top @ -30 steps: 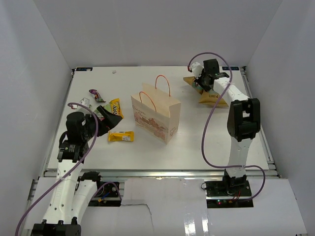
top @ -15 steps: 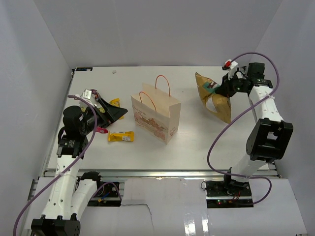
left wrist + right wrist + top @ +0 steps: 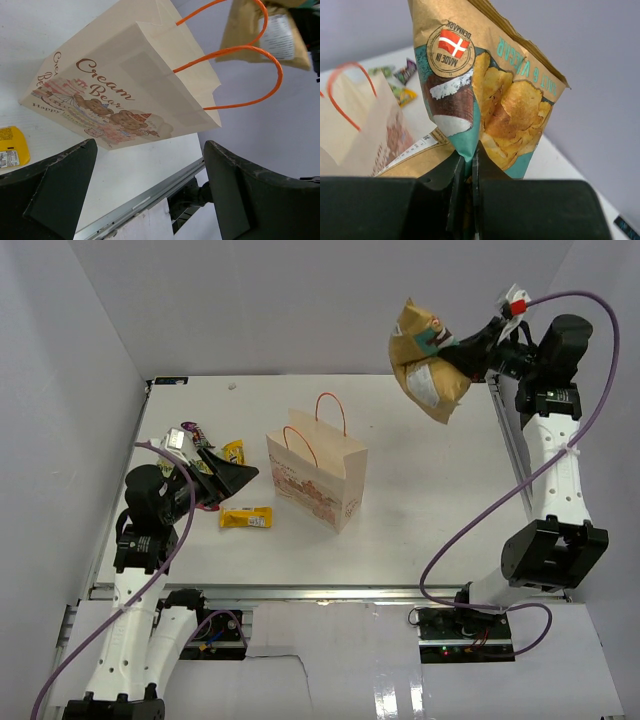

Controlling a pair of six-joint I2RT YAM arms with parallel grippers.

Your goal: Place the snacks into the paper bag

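A: At the far right, up off the table [image 3: 420, 530] — the chip bag [image 3: 428, 365] hangs in the air, with the right gripper [image 3: 478, 352] pinching it by a fold

B: Fingers tight on it?

A: Yep. The wrist cam shows both fingers [image 3: 455, 172] pressed together w/ a crease of the teal-and-gold foil between them. The print reads upside down in that view

B: And the paper bag?

A: The paper bag [image 3: 315, 480] stands upright approx. mid-table, orange handles up. It's well apart from the chip bag, which is up and to its right

B: Left side?

A: The left gripper [image 3: 228, 476] is spread wide w/ nothing in it, high up near the table's left edge and pointed toward the paper bag. Its cam sees the bear drawing on the bag's side

B: Small packets?

A: A yellow bar [image 3: 246, 518] lies flat just beside the left gripper, on the near side. Another yellow packet [image 3: 235, 452], a purple packet [image 3: 193, 430] and a pale packet [image 3: 172, 440] sit on the far side — all on the table, left of the paper bag
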